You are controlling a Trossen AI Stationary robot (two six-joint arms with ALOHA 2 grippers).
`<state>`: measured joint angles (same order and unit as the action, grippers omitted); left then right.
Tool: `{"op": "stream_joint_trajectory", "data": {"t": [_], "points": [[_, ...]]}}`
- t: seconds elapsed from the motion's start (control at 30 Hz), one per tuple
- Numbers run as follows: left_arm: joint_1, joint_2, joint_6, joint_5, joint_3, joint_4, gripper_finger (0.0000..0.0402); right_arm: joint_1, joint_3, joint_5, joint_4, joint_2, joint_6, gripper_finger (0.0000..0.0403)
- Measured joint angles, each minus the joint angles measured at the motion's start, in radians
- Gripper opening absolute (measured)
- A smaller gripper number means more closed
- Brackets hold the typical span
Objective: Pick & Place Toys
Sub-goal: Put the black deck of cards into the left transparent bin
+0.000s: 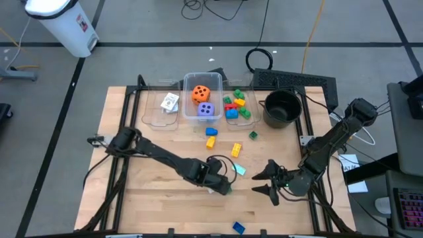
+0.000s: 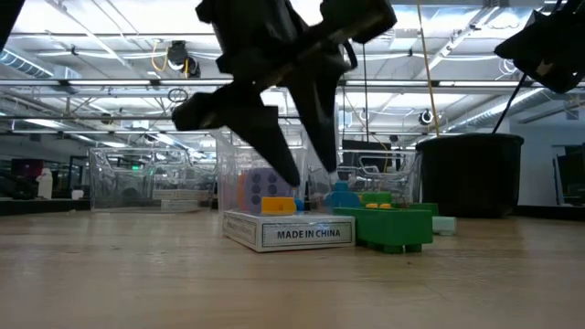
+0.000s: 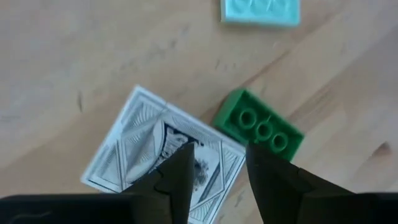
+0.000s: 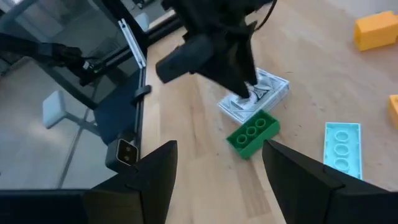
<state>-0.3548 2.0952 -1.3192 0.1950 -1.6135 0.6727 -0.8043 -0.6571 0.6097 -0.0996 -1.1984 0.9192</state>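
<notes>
The left gripper is moving over a card box near the front middle of the table, fingers pointing down at it. The jaws are only partly apart, with the tips over the box's top face; whether the box is actually pinched can't be told. A green brick is seen just beside the box, maybe touching one corner, and a pale blue plate lies a bit farther off.

The right gripper is held low over the table to the right of that, jaws about half open and nothing between them.

Farther back, three clear bins are lined up: cards in the left one, an orange die and a purple die in the middle one, mixed bricks in the right one. A black pot is set to the right of the bins. A few loose bricks are scattered between bins and grippers, including a yellow one, and a blue one is left at the near edge.
</notes>
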Motion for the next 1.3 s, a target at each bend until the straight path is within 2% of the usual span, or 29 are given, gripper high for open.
{"op": "stream_joint_trajectory", "data": {"t": [0.23, 0.37, 0.57, 0.77, 0.93, 1.07, 1.3], "points": [[0.000, 0.048, -0.021, -0.073, 0.000, -0.001, 0.0158, 0.000, 0.000, -0.002, 0.022, 0.000, 0.000, 0.0228], [-0.002, 0.047, 0.006, -0.104, 0.000, 0.054, 0.0159, 0.000, 0.000, -0.003, 0.023, 0.000, 0.000, 0.0228], [-0.005, 0.035, 0.033, -0.213, -0.003, 0.248, 0.0159, 0.000, 0.000, 0.003, 0.032, 0.000, -0.019, 0.0228], [-0.026, 0.035, 0.022, -0.256, -0.003, 0.468, 0.0159, 0.005, 0.000, 0.021, 0.031, 0.000, -0.027, 0.0228], [-0.043, 0.002, -0.045, -0.254, 0.004, 0.537, 0.0159, 0.013, 0.000, 0.021, 0.033, 0.000, -0.027, 0.0228], [-0.068, -0.087, -0.133, -0.217, 0.002, 0.542, 0.0159, 0.023, 0.000, 0.020, 0.036, 0.000, -0.026, 0.0228], [-0.171, -0.221, -0.493, -0.079, 0.002, 0.568, 0.0159, 0.049, 0.000, 0.019, 0.037, 0.000, -0.027, 0.0228]]}}
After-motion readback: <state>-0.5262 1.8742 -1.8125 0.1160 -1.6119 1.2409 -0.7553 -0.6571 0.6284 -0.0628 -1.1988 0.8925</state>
